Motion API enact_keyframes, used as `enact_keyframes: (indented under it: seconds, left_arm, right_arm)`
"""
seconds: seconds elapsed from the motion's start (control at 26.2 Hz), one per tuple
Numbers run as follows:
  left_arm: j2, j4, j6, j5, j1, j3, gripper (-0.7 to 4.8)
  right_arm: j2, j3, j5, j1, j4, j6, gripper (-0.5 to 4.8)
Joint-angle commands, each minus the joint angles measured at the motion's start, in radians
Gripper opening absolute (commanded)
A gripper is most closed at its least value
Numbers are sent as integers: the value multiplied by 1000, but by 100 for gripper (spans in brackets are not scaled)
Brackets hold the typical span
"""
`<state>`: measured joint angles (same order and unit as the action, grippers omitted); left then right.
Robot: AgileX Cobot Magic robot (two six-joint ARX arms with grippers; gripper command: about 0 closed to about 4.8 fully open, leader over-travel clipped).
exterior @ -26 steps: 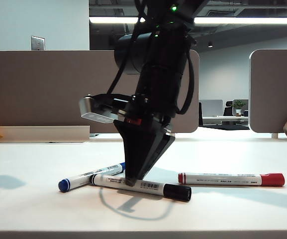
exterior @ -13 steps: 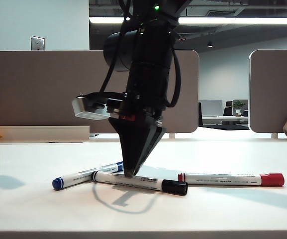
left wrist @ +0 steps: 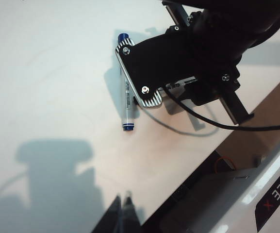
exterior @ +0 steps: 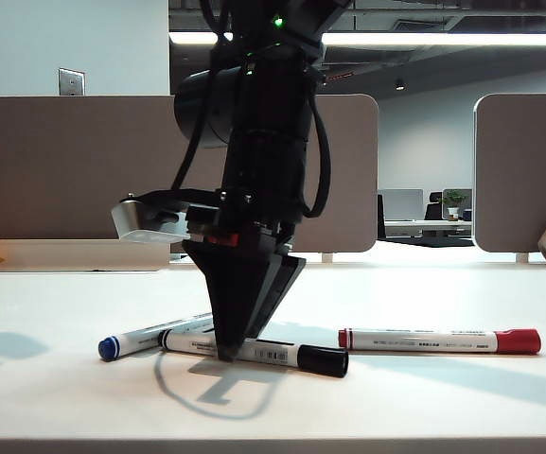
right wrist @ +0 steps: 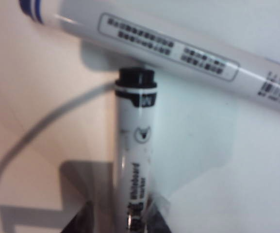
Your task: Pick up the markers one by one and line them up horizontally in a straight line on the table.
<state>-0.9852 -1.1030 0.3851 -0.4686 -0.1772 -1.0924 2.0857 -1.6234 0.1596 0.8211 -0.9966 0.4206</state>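
Marker [right wrist: 133,160] "Whiteboard" within right pincer [right wrist: 130,222]; left pincer [left wrist: 125,209] closed.

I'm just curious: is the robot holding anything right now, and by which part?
Cannot tell: the right gripper flanks the black marker mid-barrel, and it lies on the table. The left gripper is shut, empty.

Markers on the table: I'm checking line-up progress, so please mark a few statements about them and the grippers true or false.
1. The red marker lies apart from the other two. True.
2. The blue marker lies parallel to the black marker. False: they lie at an angle, the black one's tail end by the blue barrel.
3. The right gripper is down at the black marker. True.
4. The left gripper holds a marker. False: it is shut and empty, above the table.
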Motion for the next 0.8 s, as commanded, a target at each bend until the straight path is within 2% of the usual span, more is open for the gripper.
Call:
enact_keyframes:
  seconds: [0.04, 0.15, 0.5, 0.8]
  left_arm:
    - [4, 6, 4, -7, 2, 0, -4]
    - [4, 6, 4, -7, 2, 0, -4]
    - [4, 13, 3, -8, 2, 0, -4]
    - [4, 14, 3, -31, 2, 0, -4]
  right_arm:
    - [4, 3, -3, 0, -6, 3, 89]
    - [4, 3, -21, 0, -14, 3, 71]
    - [3, -2, -120, 13, -55, 63, 71]
    - [3, -53, -117, 26, -58, 89, 71]
